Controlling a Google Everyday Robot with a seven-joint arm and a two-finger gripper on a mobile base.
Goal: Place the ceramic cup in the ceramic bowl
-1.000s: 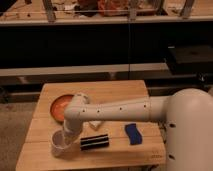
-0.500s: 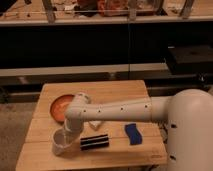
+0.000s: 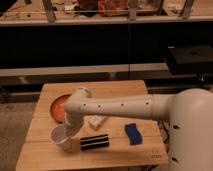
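The white ceramic cup (image 3: 58,136) is at the front left of the wooden table (image 3: 120,92), upright and just off its surface. My gripper (image 3: 70,134) is at the cup's right side, at the end of the white arm, and is shut on the cup. The ceramic bowl (image 3: 58,105), orange-red inside, sits behind the cup near the table's left edge. The arm hides the bowl's right part.
A black striped object (image 3: 95,142) lies just right of the cup. A white rectangular block (image 3: 97,121) lies behind it and a blue object (image 3: 132,134) is further right. Dark shelving stands behind the table.
The gripper and the cup have risen a little from the table. The other objects have not moved.
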